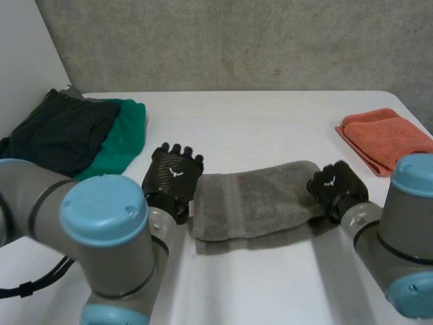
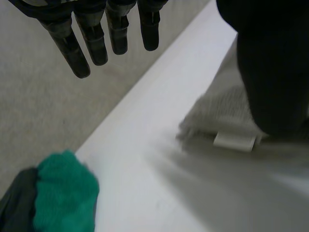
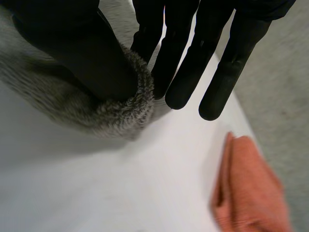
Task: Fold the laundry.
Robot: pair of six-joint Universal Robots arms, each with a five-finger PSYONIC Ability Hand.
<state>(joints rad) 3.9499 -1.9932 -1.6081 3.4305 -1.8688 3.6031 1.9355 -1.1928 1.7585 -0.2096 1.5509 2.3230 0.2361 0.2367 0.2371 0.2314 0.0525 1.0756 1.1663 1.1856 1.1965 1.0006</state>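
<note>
Your head view under soft, even light, white table (image 1: pixel 270 122) bright, grey towel (image 1: pixel 257 200) mid-toned, dark clothes (image 1: pixel 57 132) deep in tone, your right wrist view showing soft shade beneath the towel's rolled edge.

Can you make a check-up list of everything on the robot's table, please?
Surface: white table, bare between the cloths.
Job's things: grey towel folded into a long strip across the middle; green cloth and dark cloth heaped together at the far left corner; orange towel folded at the right edge.
Clutter: nothing seen.
Hands: left hand at the grey towel's left end, fingers straight, thumb held above it; right hand at its right end, pinching the end between thumb and fingers.
Cables: nothing seen among the cloths.
Surroundings: grey wall behind the table.
</note>
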